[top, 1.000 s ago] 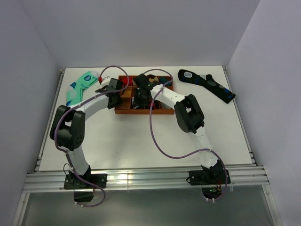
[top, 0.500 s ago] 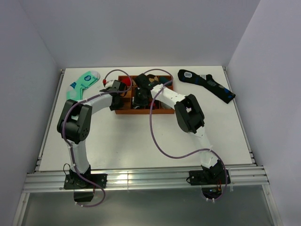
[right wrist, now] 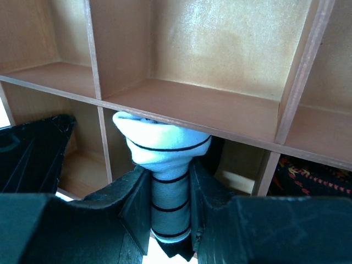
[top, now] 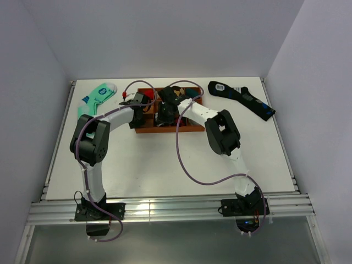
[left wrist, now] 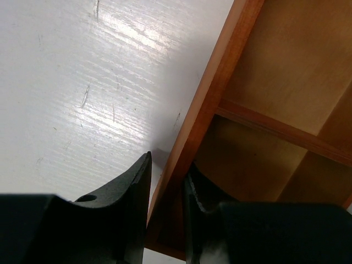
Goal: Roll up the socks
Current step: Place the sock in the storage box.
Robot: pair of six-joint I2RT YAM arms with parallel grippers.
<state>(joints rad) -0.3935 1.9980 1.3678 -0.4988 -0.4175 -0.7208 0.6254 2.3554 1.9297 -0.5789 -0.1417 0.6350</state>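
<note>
The white sock with thin black stripes [right wrist: 165, 148] is bunched into a roll and held upright between my right gripper's fingers. My right gripper [right wrist: 169, 171] is shut on it, with the sock's top pressed against a divider of the brown wooden tray [right wrist: 220, 110]. In the top view my right gripper [top: 165, 115] is over the tray's middle compartments and hides the sock. My left gripper [left wrist: 168, 165] straddles the tray's left wall [left wrist: 220, 82], one finger outside and one inside, closed on the wall. It also shows in the top view [top: 138, 109] at the tray's left end [top: 165, 131].
A mint green sock [top: 97, 96] lies at the back left of the table. A long black sock with blue patches [top: 242, 98] lies at the back right. A dark patterned item [right wrist: 313, 176] sits in a tray compartment to the right of my right gripper.
My left gripper has moved down at the tray's left wall. My right gripper stays in the tray with the sock.
</note>
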